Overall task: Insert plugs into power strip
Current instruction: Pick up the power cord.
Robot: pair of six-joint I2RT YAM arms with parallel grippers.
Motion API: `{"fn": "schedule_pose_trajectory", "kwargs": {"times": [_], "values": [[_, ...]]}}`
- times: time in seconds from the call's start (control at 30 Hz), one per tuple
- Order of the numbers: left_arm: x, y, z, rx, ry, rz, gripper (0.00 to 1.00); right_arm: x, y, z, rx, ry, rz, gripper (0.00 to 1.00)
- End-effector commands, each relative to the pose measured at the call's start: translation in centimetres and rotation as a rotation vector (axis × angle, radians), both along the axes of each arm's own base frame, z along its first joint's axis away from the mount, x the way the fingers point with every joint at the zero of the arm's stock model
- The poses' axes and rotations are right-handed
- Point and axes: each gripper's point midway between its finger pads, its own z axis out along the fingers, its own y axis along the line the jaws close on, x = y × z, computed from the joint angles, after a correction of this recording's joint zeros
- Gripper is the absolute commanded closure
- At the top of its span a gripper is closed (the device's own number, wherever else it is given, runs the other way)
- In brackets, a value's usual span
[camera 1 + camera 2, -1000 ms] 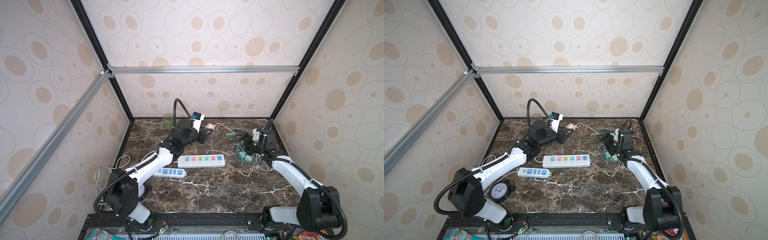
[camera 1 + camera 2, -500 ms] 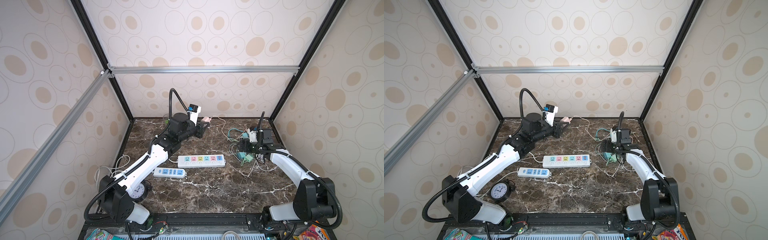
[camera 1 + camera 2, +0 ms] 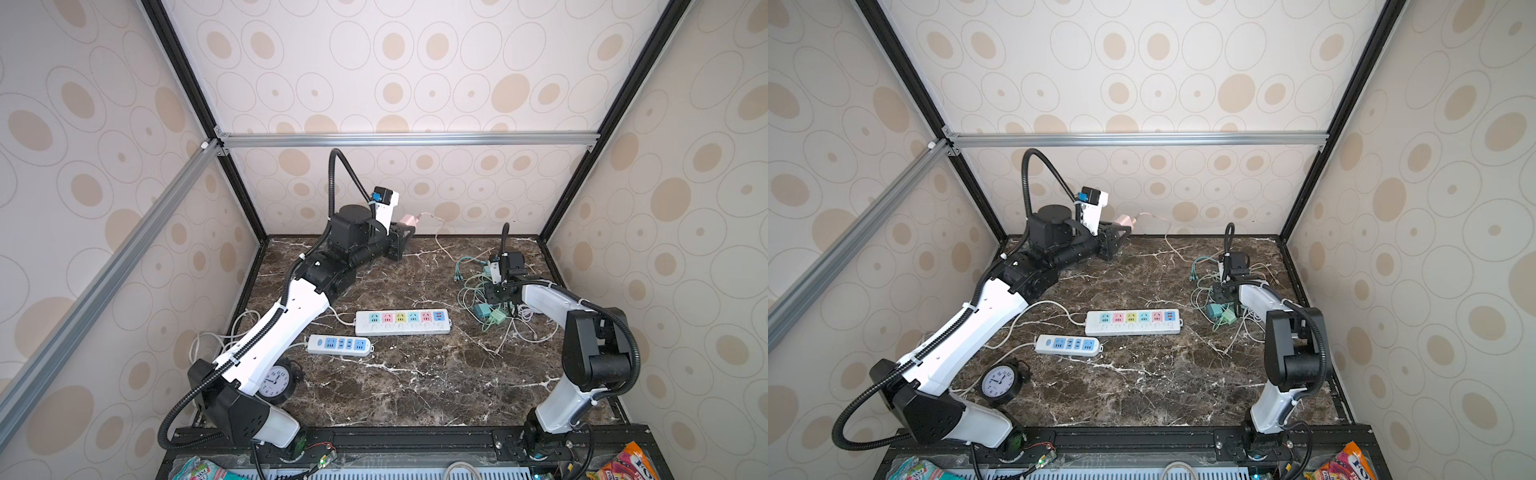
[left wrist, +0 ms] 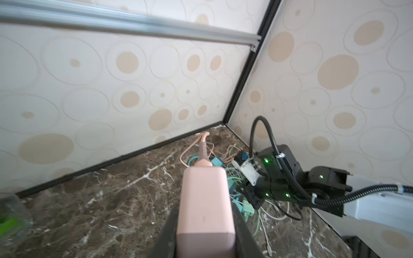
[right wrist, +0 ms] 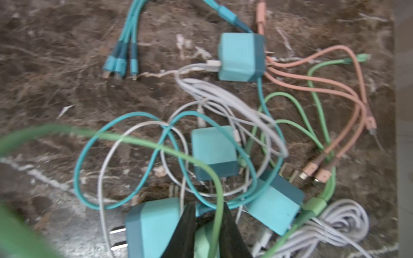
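The marble table (image 3: 415,386) carries the long power strip (image 3: 402,322) at centre, sockets up and apparently empty, ready for plugs. At three o'clock the right claw (image 5: 207,212) dips into the cable tangle (image 3: 469,291), jaws narrow about a green cable (image 5: 204,243); whether it grips, I cannot tell. At twelve, the left claw (image 4: 205,232) clamps the pink plug (image 4: 204,196) by its sides, raised so the cable trails free.

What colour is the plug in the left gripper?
Pale pink; the plug shows best in the left wrist view.

Mint plug (image 5: 203,243), seemingly, behind right pincer (image 5: 207,210)
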Motion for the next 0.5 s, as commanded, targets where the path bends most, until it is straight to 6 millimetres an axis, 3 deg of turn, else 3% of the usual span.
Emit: {"fn": "schedule_pose_trajectory", "kwargs": {"times": [0.0,0.1,0.23,0.3,0.4,0.47], "values": [[-0.9,7.6,6.0,0.052,-0.145,0.299,1.0,0.3,-6.4,2.5,0.007,-0.082,-0.263,0.86],[-2.0,11.6,7.3,0.049,-0.19,0.444,1.0,-0.2,-10.2,2.2,0.033,-0.068,-0.385,0.87],[-3.0,11.5,7.0,0.023,-0.19,0.401,1.0,-0.5,-11.2,2.0,0.021,-0.015,-0.412,0.8],[-3.0,10.4,6.5,0.01,-0.176,0.346,1.0,-0.4,-10.6,2.5,0.063,-0.025,-0.42,0.69],[-2.8,9.3,6.4,0.004,-0.165,0.298,1.0,-0.6,-10.2,4.2,0.125,-0.068,-0.474,0.41],[-2.7,8.9,6.6,0.003,-0.162,0.28,1.0,-0.7,-9.2,5.7,0.203,-0.106,-0.493,0.29]]}}
